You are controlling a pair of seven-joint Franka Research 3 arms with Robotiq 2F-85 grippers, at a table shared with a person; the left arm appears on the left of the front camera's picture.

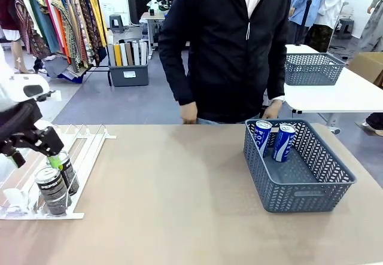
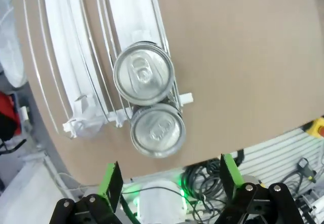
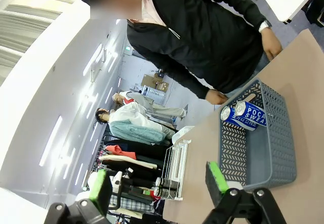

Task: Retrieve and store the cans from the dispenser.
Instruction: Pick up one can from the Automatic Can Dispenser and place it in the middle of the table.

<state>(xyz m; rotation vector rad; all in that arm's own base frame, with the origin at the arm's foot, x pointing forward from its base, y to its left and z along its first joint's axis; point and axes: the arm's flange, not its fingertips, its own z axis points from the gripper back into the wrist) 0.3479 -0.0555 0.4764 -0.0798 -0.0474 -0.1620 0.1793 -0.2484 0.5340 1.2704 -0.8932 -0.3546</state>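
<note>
Closest in, at the low end of the dispenser, two dark cans stood one behind the other in the same lane. The front dark can was hard up against the clear stoppers, and the rear dark can was touching it from behind. The left gripper hung right over them with its jaws spread wide and nothing between the green pads.

My read was thin aluminium, smooth and a bit slick on the painted wall. If full, the cans would have some weight, and they would dent under a hard squeeze. The best hold looked like the pads square across the middle of the front can's body, below the silver rim, with only moderate pressure. The can would then have to come up clear of the stoppers.

Across the bare table, the grey basket already held two blue cans leaning against its far wall. The right gripper was up in the air, fingers parted and empty, looking toward that basket.

At the far edge stood the person, one hand resting by the table's edge, touching none of the cans.
</note>
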